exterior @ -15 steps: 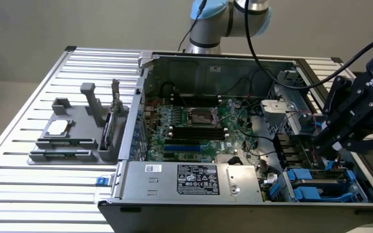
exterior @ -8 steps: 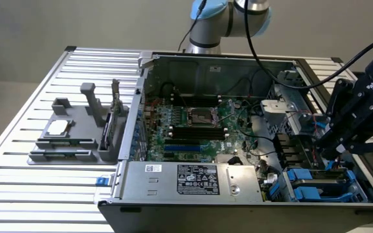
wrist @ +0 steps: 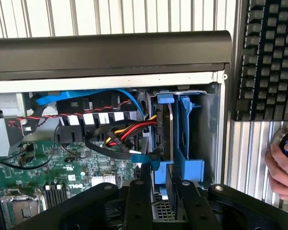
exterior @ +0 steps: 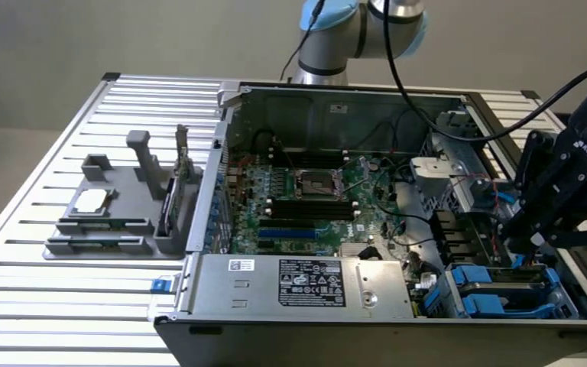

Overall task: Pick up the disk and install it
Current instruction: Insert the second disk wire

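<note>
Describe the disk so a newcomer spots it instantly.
Start at the open computer case; go to its corner bay by the tool. The disk stands on edge there, a grey slab in a blue frame, unlike the cables beside it.

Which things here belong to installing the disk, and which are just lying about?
Job: disk in its blue frame, pincer, computer case.
Lying about: keyboard, person's hand, grey stand with chip.

My black gripper (wrist: 157, 199) hovers by the blue-framed grey metal disk (wrist: 164, 139) standing edge-on in the open computer case's (wrist: 110, 52) blue bay.
</note>
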Available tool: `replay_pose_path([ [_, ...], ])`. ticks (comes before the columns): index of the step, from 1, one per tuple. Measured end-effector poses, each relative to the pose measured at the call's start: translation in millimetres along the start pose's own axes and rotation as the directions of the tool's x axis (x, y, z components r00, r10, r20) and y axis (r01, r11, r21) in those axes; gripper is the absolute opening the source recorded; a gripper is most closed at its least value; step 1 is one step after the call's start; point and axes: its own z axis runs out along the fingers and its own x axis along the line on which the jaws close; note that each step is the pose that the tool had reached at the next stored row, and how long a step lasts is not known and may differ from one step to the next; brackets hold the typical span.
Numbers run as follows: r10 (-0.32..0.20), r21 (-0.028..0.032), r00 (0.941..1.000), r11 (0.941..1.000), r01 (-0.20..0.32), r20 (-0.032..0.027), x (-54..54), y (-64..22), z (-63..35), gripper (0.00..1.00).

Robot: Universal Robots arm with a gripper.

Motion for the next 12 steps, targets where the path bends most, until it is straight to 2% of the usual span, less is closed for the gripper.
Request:
replay_pose_path([
  [9, -0.004, -0.0031, 1.0, 1.0, 0.004, 0.0003, 4.5, -3.0, 2.3, 0.27],
  [12, -0.01, -0.0074, 1.0, 0.9999, 0.01, 0.0006, 5.8, -3.1, 3.1, 0.27],
])
